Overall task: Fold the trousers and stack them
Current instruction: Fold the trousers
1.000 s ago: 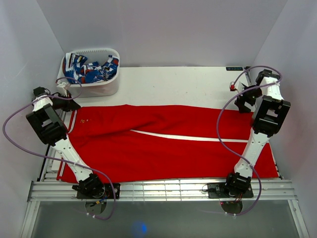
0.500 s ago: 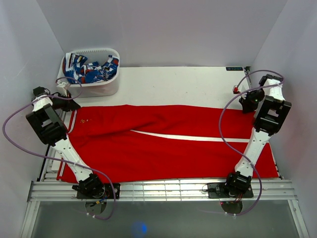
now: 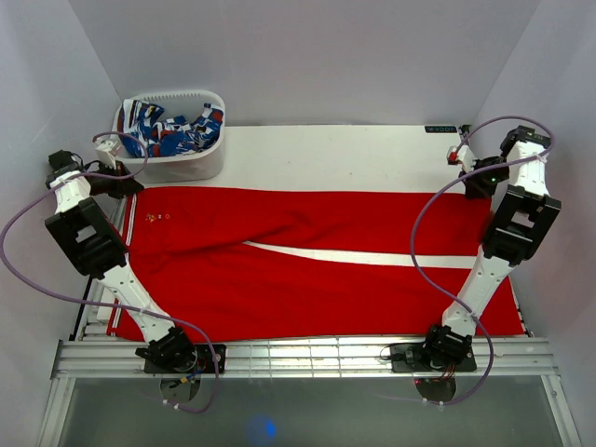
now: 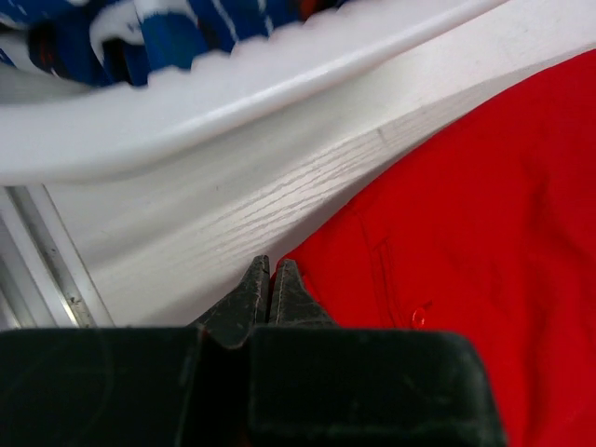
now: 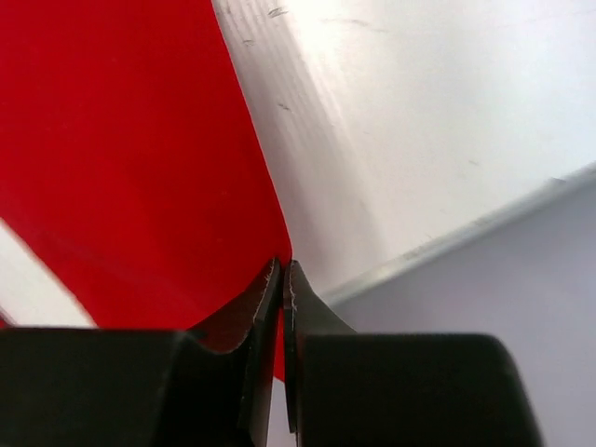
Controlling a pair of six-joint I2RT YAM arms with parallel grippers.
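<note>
The red trousers (image 3: 307,270) are spread across the table, their far edge lifted off it, waist at the left and both legs running right. My left gripper (image 3: 124,185) is shut on the far corner of the waistband; in the left wrist view its tips (image 4: 270,268) pinch the corner of the trousers (image 4: 484,233). My right gripper (image 3: 478,182) is shut on the far end of the upper leg. The right wrist view shows the trousers (image 5: 121,140) with a strip of their red cloth caught between the closed gripper (image 5: 284,265) tips.
A white basket (image 3: 177,168) holding blue-white-red patterned cloth (image 3: 168,130) stands at the back left, right behind my left gripper; its rim (image 4: 279,93) fills the top of the left wrist view. White walls close in both sides. A metal rail (image 3: 307,354) runs along the near edge.
My right gripper has closed on the leg end and moved right and up. My left gripper has lifted with the waistband corner. The trousers' far edge now hangs straighter and higher.
</note>
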